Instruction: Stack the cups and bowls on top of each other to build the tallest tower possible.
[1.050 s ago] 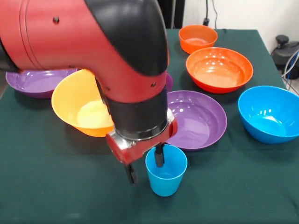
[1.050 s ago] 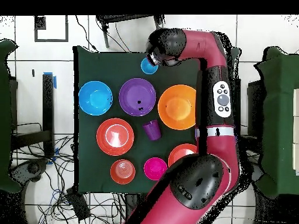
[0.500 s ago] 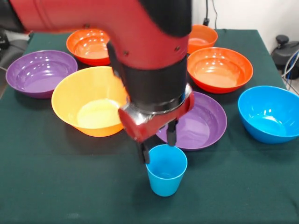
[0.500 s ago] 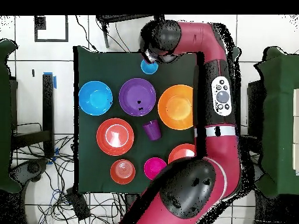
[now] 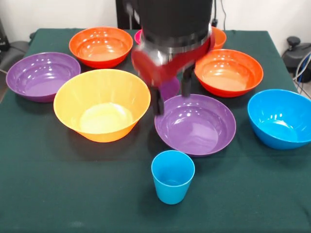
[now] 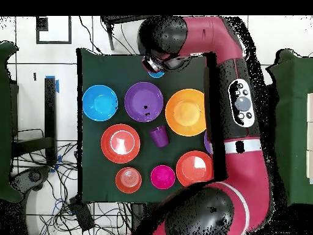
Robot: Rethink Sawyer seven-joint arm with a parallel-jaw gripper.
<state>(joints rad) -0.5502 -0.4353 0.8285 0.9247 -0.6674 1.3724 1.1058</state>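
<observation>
The light blue cup (image 5: 172, 175) stands upright and alone on the green cloth near the front edge. My gripper (image 5: 172, 94) hangs well above and behind it, over the near rim of a purple bowl (image 5: 195, 124). It is open with nothing between its fingers. The purple cup (image 5: 170, 88) shows only as a patch behind the fingers; in the overhead view the purple cup (image 6: 159, 136) lies on its side between the bowls. The big orange bowl (image 5: 101, 104) sits to the left, and the blue bowl (image 5: 281, 117) at the right.
A second purple bowl (image 5: 41, 75) lies at the far left. Two red-orange bowls (image 5: 100, 45) (image 5: 228, 72) sit at the back. The small orange bowl (image 6: 128, 179) and small magenta bowl (image 6: 162, 177) stand side by side. The arm (image 6: 238, 92) runs along one table side.
The gripper has risen from around the light blue cup's rim and drawn back over the purple bowl. The cup stays in place on the cloth.
</observation>
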